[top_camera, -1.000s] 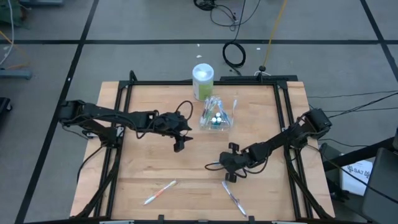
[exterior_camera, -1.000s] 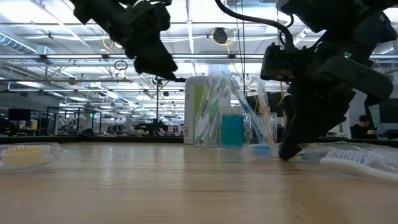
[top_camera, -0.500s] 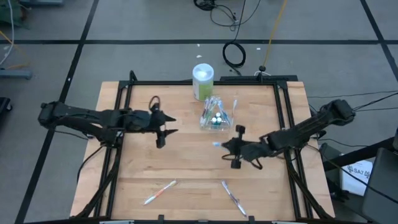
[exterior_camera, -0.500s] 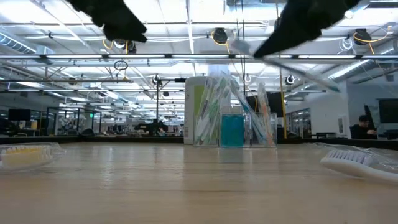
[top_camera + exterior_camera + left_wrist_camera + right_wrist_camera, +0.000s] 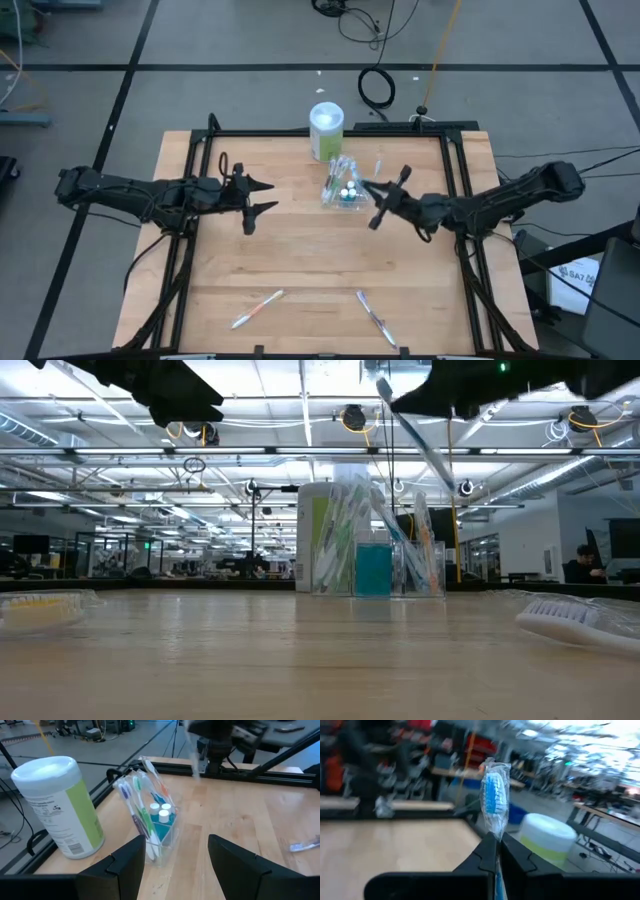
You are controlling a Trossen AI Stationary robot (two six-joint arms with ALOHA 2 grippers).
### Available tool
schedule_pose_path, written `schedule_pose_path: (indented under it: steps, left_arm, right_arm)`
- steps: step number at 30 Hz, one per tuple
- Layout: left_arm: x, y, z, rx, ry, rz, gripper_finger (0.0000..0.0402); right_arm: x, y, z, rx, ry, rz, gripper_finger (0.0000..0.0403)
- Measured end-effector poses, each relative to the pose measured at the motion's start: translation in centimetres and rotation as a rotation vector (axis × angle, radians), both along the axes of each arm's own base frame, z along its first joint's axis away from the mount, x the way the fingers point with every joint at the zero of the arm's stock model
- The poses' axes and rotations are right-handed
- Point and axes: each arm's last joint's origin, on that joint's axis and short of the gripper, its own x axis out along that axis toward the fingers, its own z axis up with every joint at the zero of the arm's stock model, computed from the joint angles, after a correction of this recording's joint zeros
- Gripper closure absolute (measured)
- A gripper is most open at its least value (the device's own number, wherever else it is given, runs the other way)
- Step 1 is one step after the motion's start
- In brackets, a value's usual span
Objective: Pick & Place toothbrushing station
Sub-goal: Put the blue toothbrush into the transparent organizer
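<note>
Above the wooden table [image 5: 300, 290], the right gripper [image 5: 385, 197] is reaching level beside the clear plastic organizer [image 5: 345, 186], its fingers pinching a wrapped blue-bristled toothbrush [image 5: 494, 800]. The left gripper [image 5: 256, 196] is hovering across from it, fingers spread. Two slim toothbrushes [image 5: 256, 309] are lying near the front edge.

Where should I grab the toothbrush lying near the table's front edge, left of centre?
Take the toothbrush at mid-handle, from straight above with the left tool, fingers across its width. It lies flat and diagonal on the table, slim, with nothing touching it, so the middle probably balances best.
</note>
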Motion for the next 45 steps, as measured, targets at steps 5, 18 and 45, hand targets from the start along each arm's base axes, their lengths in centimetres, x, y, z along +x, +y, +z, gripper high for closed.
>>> schedule_pose_path:
  steps: [5, 18, 45]
  left_arm:
    - [0.2, 0.0, -0.3, 0.002, 0.022, 0.0, 0.0179]
    - [0.3, 0.7, -0.2, -0.005, 0.009, 0.04, 0.0179]
    - [1.5, 0.7, -1.5, 0.012, 0.08, 0.065, 0.0179]
  right_arm:
    - [-2.0, -2.3, -3.0, 0.028, -0.189, -0.061, 0.04]
    - [-1.7, -5.7, -6.8, 0.13, -0.266, 0.024, 0.0399]
    - [-0.2, -4.8, -10.6, 0.275, -0.062, -0.162, 0.0399]
